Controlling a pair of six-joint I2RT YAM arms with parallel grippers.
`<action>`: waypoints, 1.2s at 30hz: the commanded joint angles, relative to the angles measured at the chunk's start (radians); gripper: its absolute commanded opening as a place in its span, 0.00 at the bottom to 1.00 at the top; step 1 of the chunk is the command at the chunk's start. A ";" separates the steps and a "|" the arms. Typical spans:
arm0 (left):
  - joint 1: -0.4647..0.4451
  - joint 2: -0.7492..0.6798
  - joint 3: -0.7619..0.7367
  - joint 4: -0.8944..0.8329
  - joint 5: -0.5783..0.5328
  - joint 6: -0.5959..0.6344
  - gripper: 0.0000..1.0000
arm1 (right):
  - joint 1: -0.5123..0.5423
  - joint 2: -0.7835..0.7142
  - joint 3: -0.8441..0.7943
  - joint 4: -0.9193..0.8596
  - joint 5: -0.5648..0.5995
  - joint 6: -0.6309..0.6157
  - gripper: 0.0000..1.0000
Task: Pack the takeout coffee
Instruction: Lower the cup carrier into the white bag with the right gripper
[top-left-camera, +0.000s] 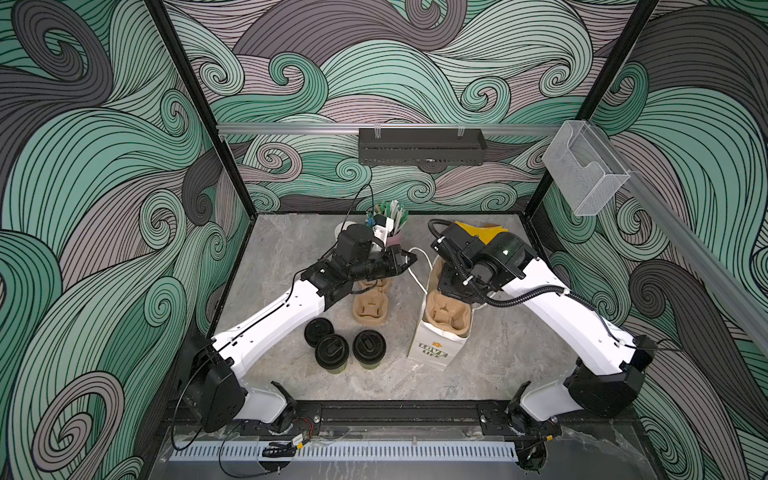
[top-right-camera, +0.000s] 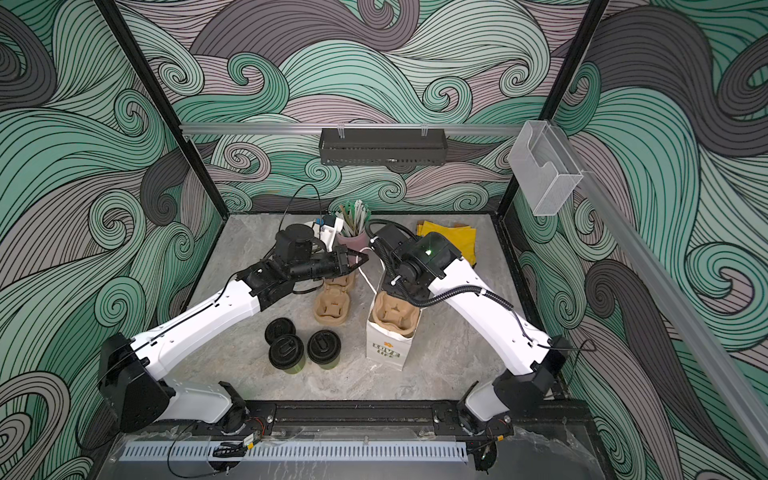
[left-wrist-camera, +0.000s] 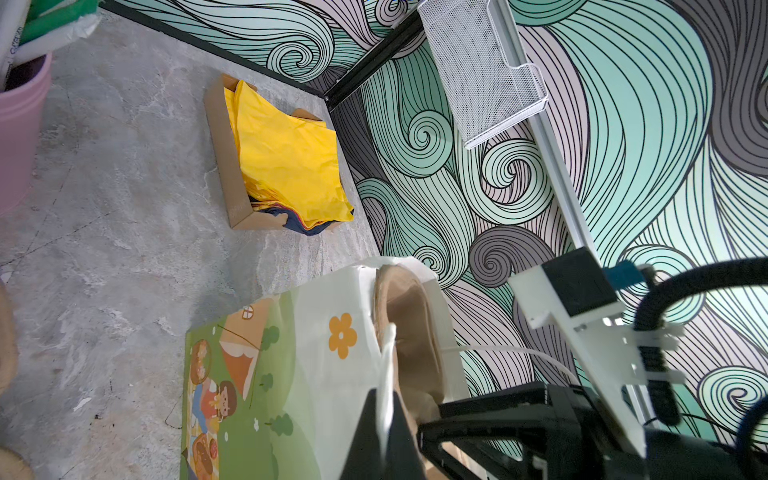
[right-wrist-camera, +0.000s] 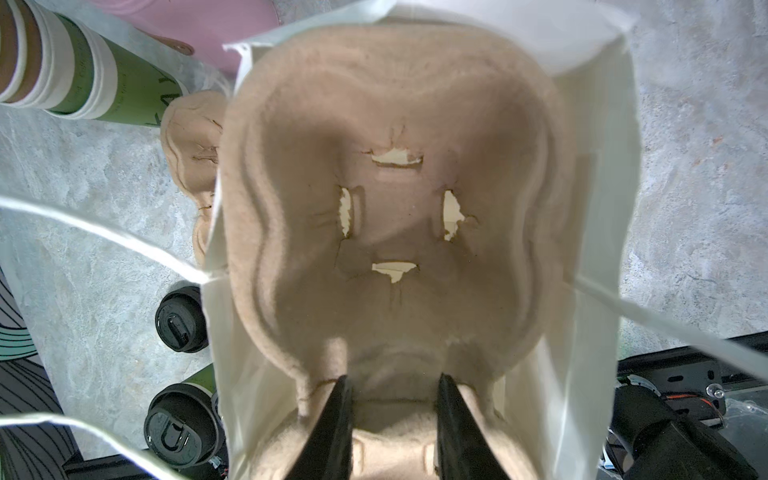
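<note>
Grey marble bench (top-left-camera: 282, 249): a cup (top-left-camera: 331, 352) and a second cup (top-left-camera: 369, 348), both lidded, stand upright side by side near its front, left of the bag (top-left-camera: 432, 353). Left gripper (top-left-camera: 411, 258) pinches the bag's handle (left-wrist-camera: 387, 374). Right gripper (right-wrist-camera: 390, 382), narrow, clasps the carrier (right-wrist-camera: 395, 104) inside the bag.

A robot lab cell is showing: swirl-printed walls (top-left-camera: 415, 62) are enclosing a marbled tabletop (top-left-camera: 498, 353), frame posts (top-left-camera: 204, 112) are standing at 11 and 1 o'clock, and two arms (top-left-camera: 270, 324) are sitting on a rail (top-left-camera: 399, 415) at 6 o'clock.
</note>
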 joint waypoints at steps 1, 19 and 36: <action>-0.007 0.011 0.033 0.021 -0.006 0.004 0.00 | -0.010 -0.013 -0.042 -0.008 -0.030 0.038 0.24; -0.007 -0.004 0.033 0.010 -0.004 0.011 0.00 | -0.045 0.035 -0.119 0.049 0.012 0.001 0.24; -0.007 -0.007 0.035 0.008 -0.009 0.008 0.00 | -0.078 0.057 -0.269 0.179 -0.029 0.004 0.24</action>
